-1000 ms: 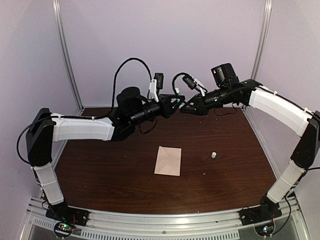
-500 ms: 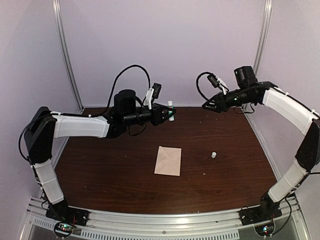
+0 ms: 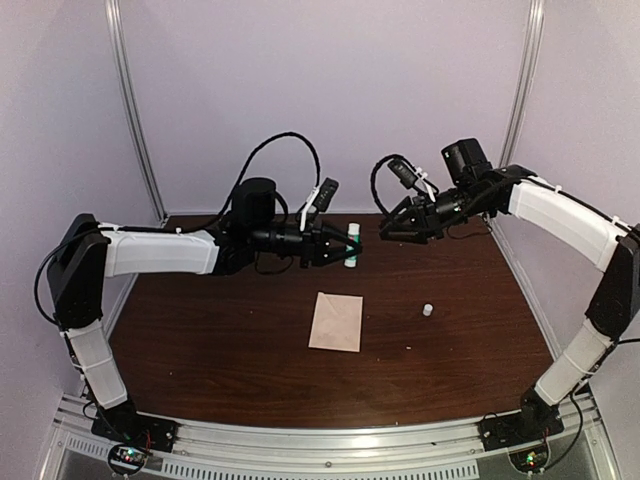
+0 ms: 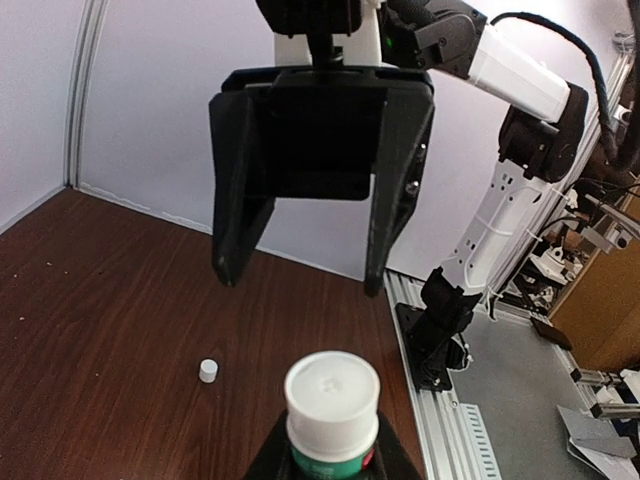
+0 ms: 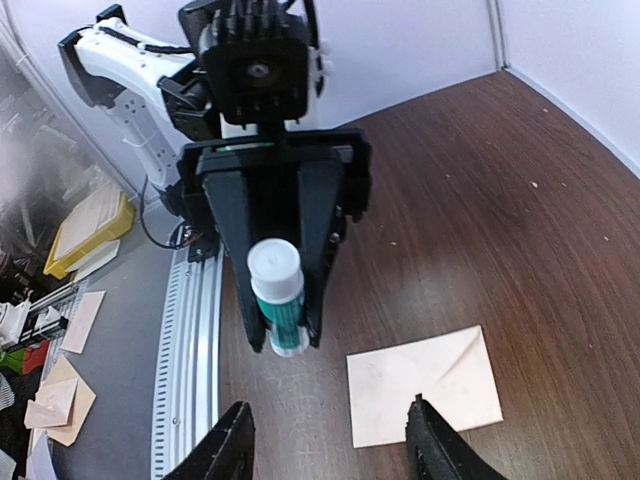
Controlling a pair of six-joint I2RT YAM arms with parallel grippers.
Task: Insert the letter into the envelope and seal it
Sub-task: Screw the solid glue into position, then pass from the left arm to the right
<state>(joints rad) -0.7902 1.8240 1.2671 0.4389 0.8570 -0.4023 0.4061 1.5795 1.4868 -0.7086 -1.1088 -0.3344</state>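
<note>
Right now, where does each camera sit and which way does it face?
Top external: above and behind the bases, looking down at table and envelope; left arm, right arm show.
Left wrist: faces the open right pincer; own fingertips clamp the glue stick.
Right wrist: faces the left pincer; own fingers at bottom.
Shared: both wrist views show the glue stick.
</note>
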